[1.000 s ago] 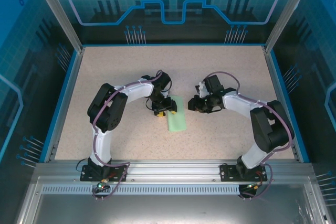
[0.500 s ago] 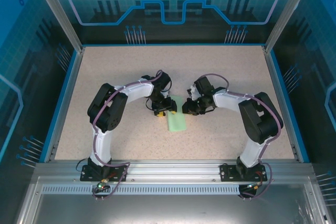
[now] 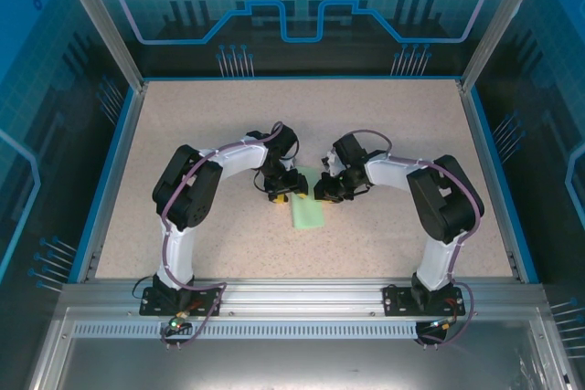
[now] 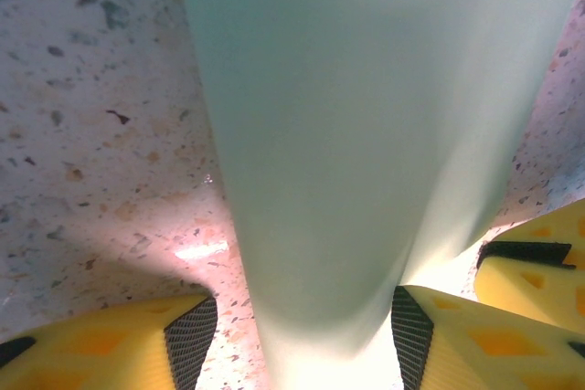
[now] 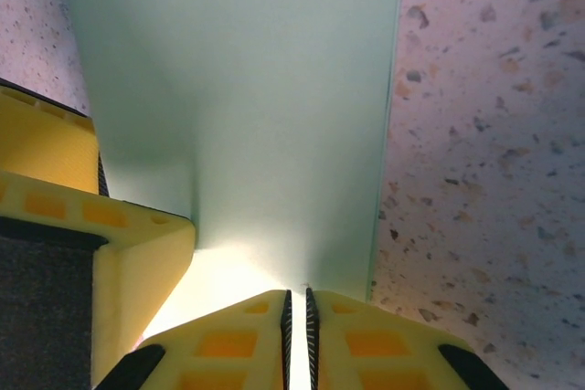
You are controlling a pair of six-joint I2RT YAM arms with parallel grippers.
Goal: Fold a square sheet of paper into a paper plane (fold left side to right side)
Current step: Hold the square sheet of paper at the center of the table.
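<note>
The square sheet of paper (image 3: 307, 213) lies folded into a narrow pale green strip at the middle of the table. My left gripper (image 3: 285, 191) stands at the strip's left long edge. Its jaws are open, and the paper (image 4: 366, 134) lies between the yellow fingers (image 4: 457, 335). The left pad stands clear of the paper while the right one is at its edge. My right gripper (image 3: 322, 191) is at the strip's right long edge. Its fingertips (image 5: 297, 303) are shut to a thin slit and sit low over the paper (image 5: 256, 107).
In the right wrist view a yellow finger of the left gripper (image 5: 55, 180) stands close at the left, on the paper. Speckled beige tabletop (image 3: 384, 125) surrounds the strip. Blue side rails (image 3: 108, 171) and a metal front rail (image 3: 302, 294) bound the table.
My right gripper has moved left up to the paper's right long edge, and its jaws have narrowed. The left arm and the paper have stayed put.
</note>
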